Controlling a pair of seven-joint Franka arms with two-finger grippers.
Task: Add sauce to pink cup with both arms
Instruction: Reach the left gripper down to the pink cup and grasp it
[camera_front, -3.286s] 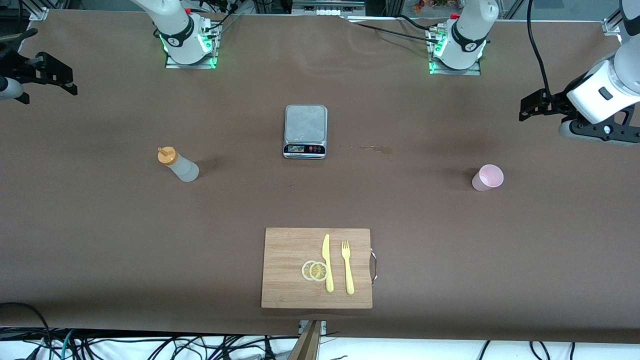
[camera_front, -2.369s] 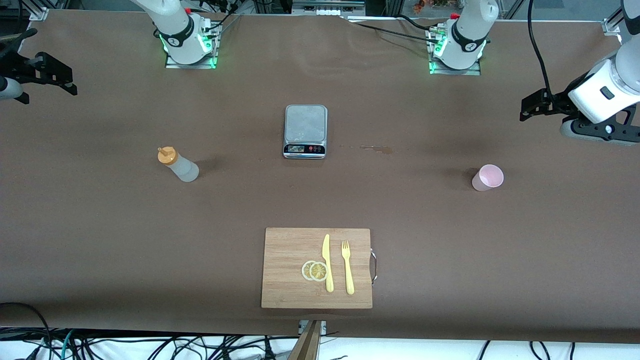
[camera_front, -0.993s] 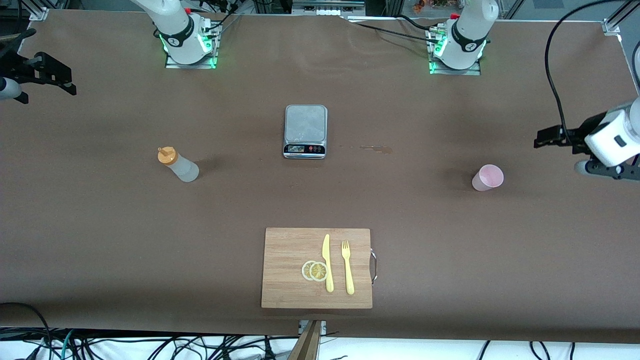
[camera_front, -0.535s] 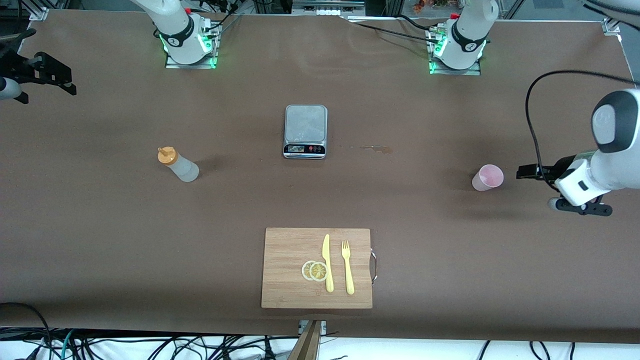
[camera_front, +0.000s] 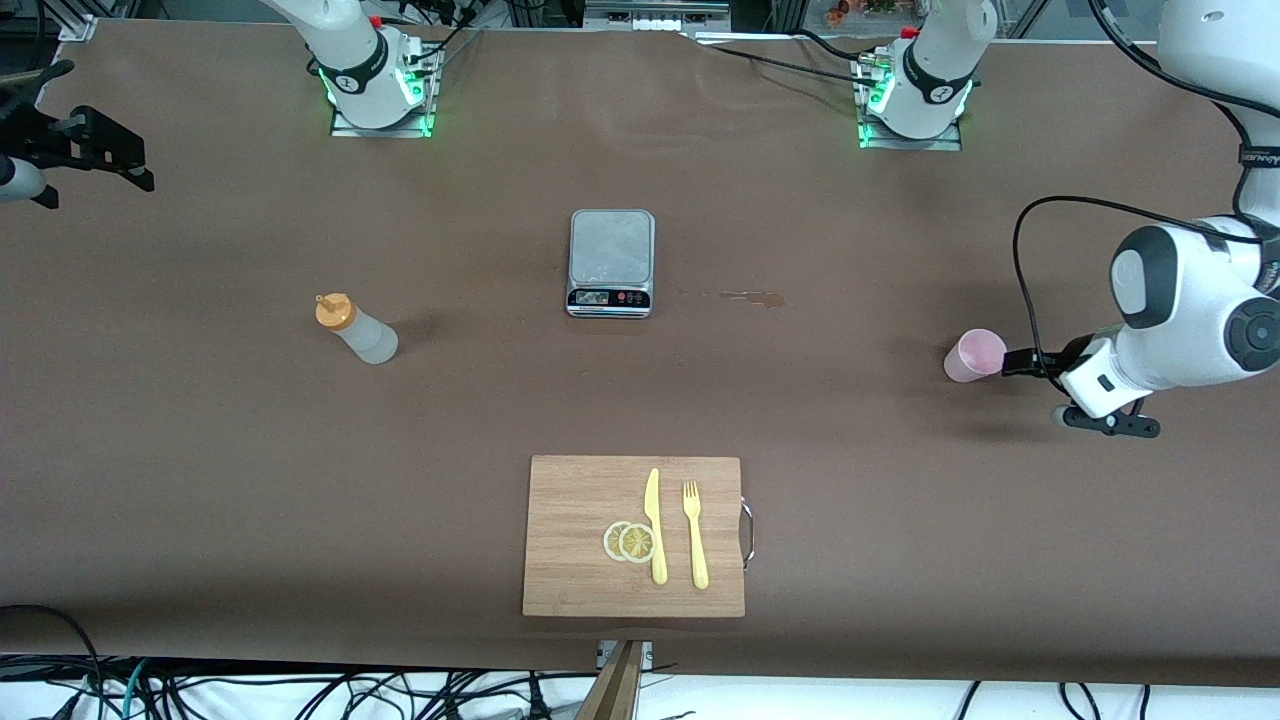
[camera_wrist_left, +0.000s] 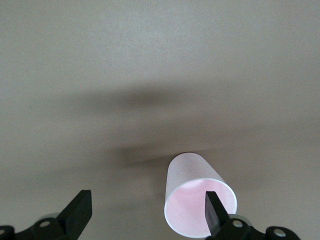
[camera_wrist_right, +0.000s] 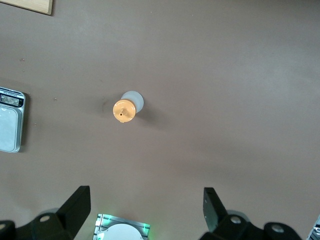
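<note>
Right gripper (camera_front: 95, 150): you find it raised over the table edge at the right arm's end, fingers spread wide, holding nothing; this arm waits.

Sauce bottle (camera_front: 356, 330): upright, orange cap on, toward the right arm's end of the table, contents not discernible.

Pink cup (camera_front: 975, 355): upright, empty, near the edge at the left arm's end.

Left gripper (camera_front: 1020, 362): low, level with the cup, fingers wide apart; one finger (camera_wrist_left: 215, 217) reaches the cup's rim, nothing gripped.

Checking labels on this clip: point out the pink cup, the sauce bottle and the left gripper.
pink cup (camera_front: 973, 357), front view, side wall.
sauce bottle (camera_front: 364, 334), front view, whitish body.
left gripper (camera_wrist_left: 148, 214), left wrist view, midway between fingertips.
</note>
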